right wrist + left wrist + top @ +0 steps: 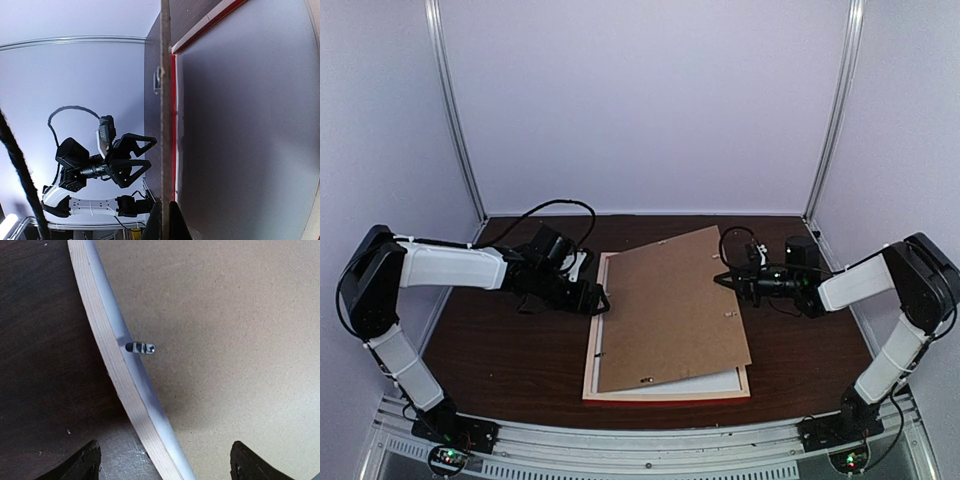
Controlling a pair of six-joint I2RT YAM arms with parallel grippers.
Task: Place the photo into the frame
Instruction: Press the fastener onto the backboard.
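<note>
Right up close, the right gripper (165, 222) is pinching the thin edge of the brown backing board (165, 100). Its dark fingertips (177, 225) are pressing in from either side, so the board is running edge-on straight ahead of the jaws. Just beside that pinched edge the frame (174, 125) is showing its red rim.

From overhead, the frame is lying back-up on the dark wooden table (490, 350), between the two grippers. The board is sitting askew over it, with its right edge caught in the closed jaws.

Across the frame, the left gripper (598, 298) is hanging with its jaws spread wide and holding nothing. Its fingertips (85, 465) are straddling the frame's pale wooden left rail, one over the table and the other over the board. Ahead of those open jaws, a small metal tab (141, 347) is poking inward from the rail toward the board.

The photo's printed face is not showing in any view. A white sheet (710, 385) is peeking out under the board's near edge inside the frame, and I cannot tell whether that is the photo.
</note>
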